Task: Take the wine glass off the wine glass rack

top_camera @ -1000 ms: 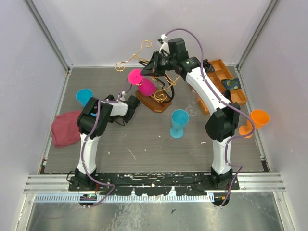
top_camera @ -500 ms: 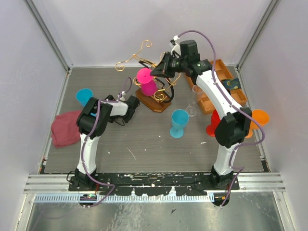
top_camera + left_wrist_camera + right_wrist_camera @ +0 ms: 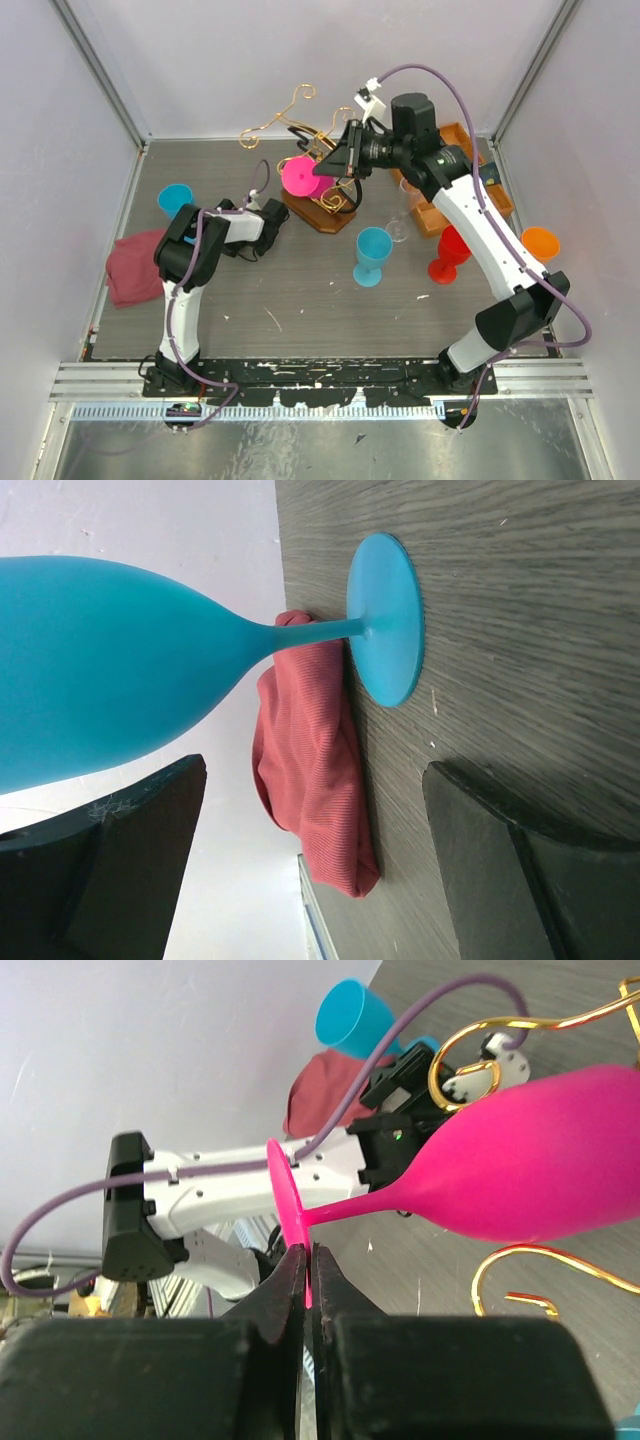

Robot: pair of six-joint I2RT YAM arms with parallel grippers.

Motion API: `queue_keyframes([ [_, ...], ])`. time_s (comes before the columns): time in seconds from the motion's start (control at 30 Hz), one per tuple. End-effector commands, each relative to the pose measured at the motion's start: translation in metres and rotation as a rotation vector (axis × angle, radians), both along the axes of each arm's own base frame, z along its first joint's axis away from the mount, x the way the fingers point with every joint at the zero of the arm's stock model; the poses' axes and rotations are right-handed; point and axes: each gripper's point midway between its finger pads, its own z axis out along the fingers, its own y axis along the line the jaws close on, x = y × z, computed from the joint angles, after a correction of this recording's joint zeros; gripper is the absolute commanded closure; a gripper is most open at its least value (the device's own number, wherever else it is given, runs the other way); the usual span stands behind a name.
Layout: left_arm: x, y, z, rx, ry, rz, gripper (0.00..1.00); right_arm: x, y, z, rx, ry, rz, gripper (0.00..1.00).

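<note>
We see right gripper (image 3: 308, 1260) pinching the wine glass (image 3: 520, 1160) foot-up, long axis near-vertical, bowl down beside wine glass rack (image 3: 318, 216); left gripper (image 3: 312, 770) spread apart.

Left wrist cam, view rolled sideways: turquoise wine glass (image 3: 110, 670) has its bowl at 9 o'clock, stem running to the round foot (image 3: 386, 620) at 1 o'clock, flat on the dark wood-grain table (image 3: 520, 630). Red cloth (image 3: 310, 790) is bunched at 6 o'clock behind the foot. Left gripper (image 3: 315, 775) jaws wide apart, dark fingers (image 3: 150, 860) at 7 and 4 o'clock, glass outside them
</note>
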Motion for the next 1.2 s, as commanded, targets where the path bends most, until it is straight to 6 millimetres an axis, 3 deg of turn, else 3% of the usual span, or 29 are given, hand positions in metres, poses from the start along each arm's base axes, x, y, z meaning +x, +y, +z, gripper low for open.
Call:
queue_keyframes([
  [0.0,-0.008,-0.01,-0.029,-0.147,-0.004,0.009,0.02,-0.043,0.003,0.018,0.026,-0.04,0.095,0.99],
  [0.2,-0.012,-0.016,-0.023,-0.163,-0.005,0.002,0.02,-0.081,-0.005,0.054,0.057,-0.134,0.165,0.99],
  [0.33,-0.018,-0.018,-0.021,-0.19,-0.011,0.009,0.02,-0.111,-0.001,0.049,-0.046,-0.203,0.214,0.99],
  [0.47,-0.019,-0.019,-0.02,-0.201,-0.009,0.012,0.02,-0.128,0.004,0.023,-0.164,-0.253,0.236,0.99],
  [0.6,-0.019,-0.022,-0.019,-0.236,-0.01,0.01,0.02,-0.146,0.012,-0.019,-0.339,-0.331,0.259,0.99],
  [0.67,-0.018,-0.023,-0.018,-0.244,-0.01,0.005,0.02,-0.15,0.01,-0.044,-0.432,-0.38,0.24,0.99],
  [0.87,-0.017,-0.026,-0.017,-0.269,-0.006,0.005,0.02,-0.153,0.005,-0.096,-0.665,-0.523,0.159,0.99],
  [1.17,-0.027,-0.025,-0.002,-0.328,-0.02,0.005,0.02,-0.153,0.013,-0.142,-0.862,-0.704,0.102,0.99],
])
